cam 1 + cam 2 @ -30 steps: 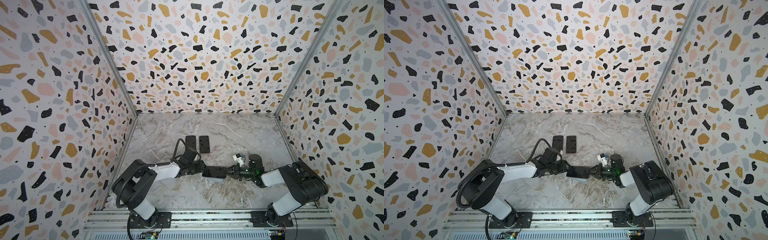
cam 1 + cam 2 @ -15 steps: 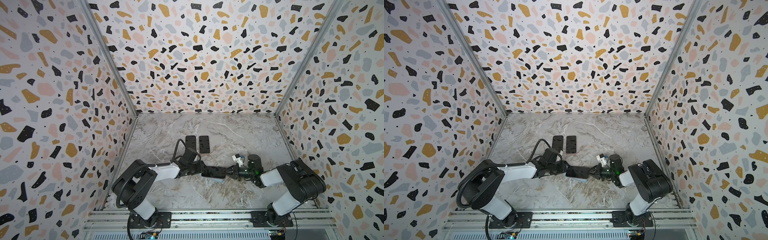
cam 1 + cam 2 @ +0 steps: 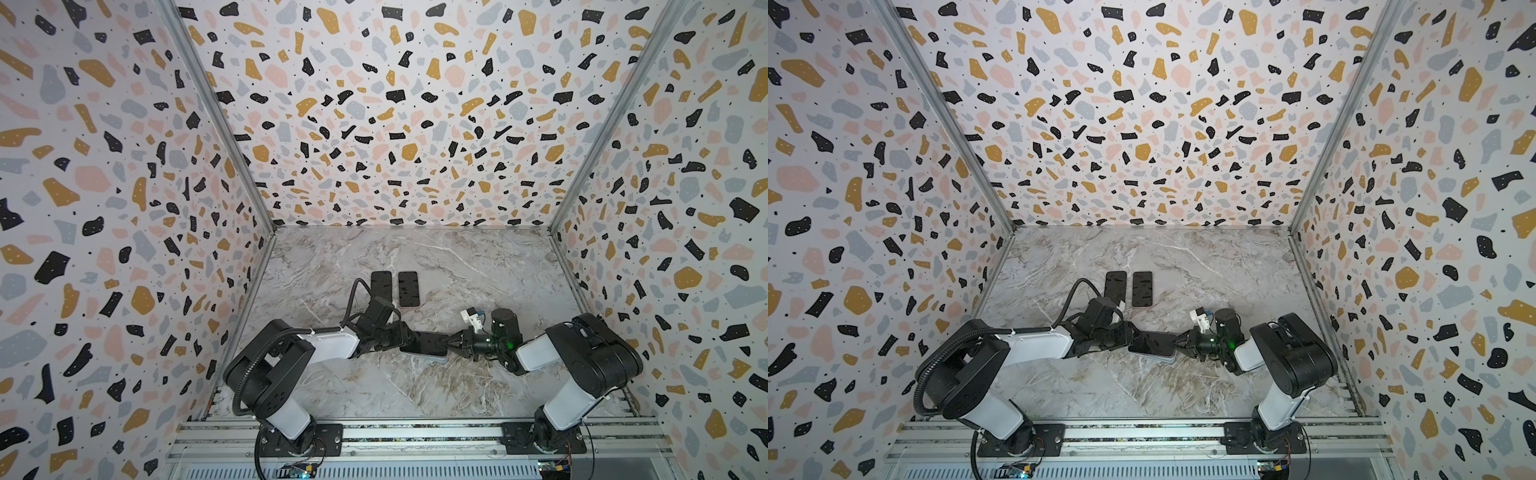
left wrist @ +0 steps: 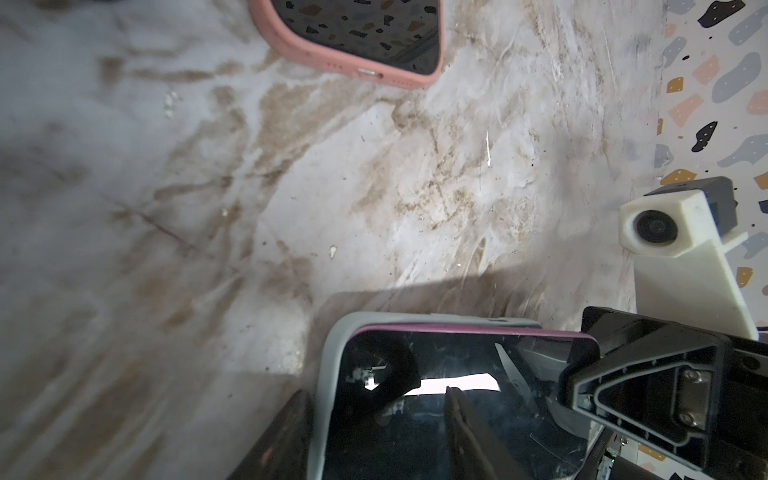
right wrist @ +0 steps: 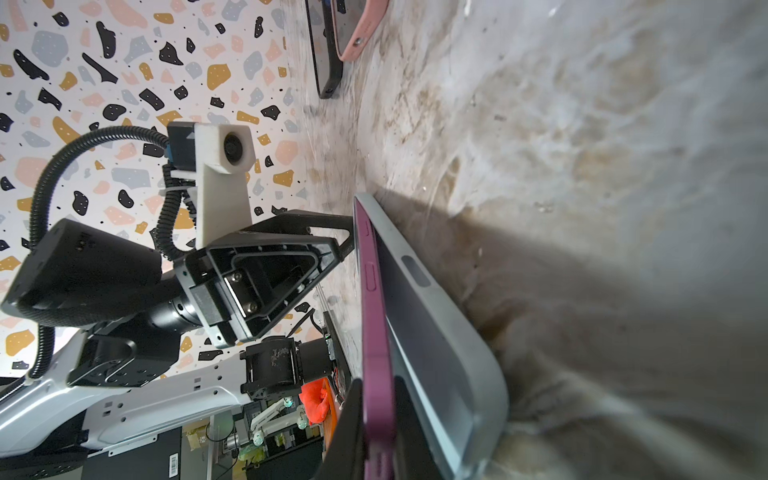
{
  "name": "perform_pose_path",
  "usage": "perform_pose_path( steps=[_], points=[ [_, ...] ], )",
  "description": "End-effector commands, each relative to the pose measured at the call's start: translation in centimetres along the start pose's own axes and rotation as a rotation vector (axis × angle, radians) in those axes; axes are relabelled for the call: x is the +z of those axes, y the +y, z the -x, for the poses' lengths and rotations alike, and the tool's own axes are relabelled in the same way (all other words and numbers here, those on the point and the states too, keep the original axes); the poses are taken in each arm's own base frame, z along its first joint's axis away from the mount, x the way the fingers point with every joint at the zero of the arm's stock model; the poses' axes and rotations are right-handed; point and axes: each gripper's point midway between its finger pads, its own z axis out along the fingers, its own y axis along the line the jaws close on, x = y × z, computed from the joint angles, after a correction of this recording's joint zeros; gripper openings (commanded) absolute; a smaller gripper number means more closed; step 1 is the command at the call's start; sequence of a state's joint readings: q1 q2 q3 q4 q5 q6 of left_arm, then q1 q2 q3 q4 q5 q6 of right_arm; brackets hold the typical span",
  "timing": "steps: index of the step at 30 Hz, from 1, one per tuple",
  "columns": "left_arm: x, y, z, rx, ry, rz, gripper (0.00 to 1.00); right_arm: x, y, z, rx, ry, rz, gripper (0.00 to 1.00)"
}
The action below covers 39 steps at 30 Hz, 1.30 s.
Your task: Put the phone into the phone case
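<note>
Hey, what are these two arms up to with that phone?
Two robot arms are fitting a purple phone into a grey case on the marble tabletop. The right arm's fingers pinch one end of the phone, tilted up off the case; the left arm's fingers sit at the other end, where it meets the case.

robot lab test cell. terrazzo-print walls [image 3: 374, 124] close three sides on aluminium posts [image 3: 220, 120]. marble-look tabletop [image 3: 415, 390]. slotted aluminium rail [image 3: 415, 434] in front with two arm bases [image 3: 291, 440] bolted on, plus bare circuit boards [image 3: 301, 471] and loose wiring. right wrist view shows a cluttered equipment room [image 5: 270, 428] beyond the cell.
</note>
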State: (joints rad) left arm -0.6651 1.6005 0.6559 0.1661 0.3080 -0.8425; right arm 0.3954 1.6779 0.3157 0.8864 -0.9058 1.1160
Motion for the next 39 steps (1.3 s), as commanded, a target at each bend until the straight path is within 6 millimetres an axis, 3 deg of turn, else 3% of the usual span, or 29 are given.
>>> perform_pose_path(
  steps=[1, 24, 39],
  points=[
    [0.5, -0.8, -1.2, 0.007, 0.032, -0.045, 0.53, 0.6, -2.5, -0.9, 0.095, 0.008, -0.094, 0.00],
    [1.0, -1.8, -2.0, 0.018, 0.046, -0.067, 0.53, 2.0, -3.9, -2.0, 0.096, 0.031, -0.155, 0.00],
    [1.0, -2.7, -2.0, 0.043, 0.026, -0.086, 0.52, 2.2, -3.2, -1.9, 0.079, 0.019, -0.163, 0.00]
  ],
)
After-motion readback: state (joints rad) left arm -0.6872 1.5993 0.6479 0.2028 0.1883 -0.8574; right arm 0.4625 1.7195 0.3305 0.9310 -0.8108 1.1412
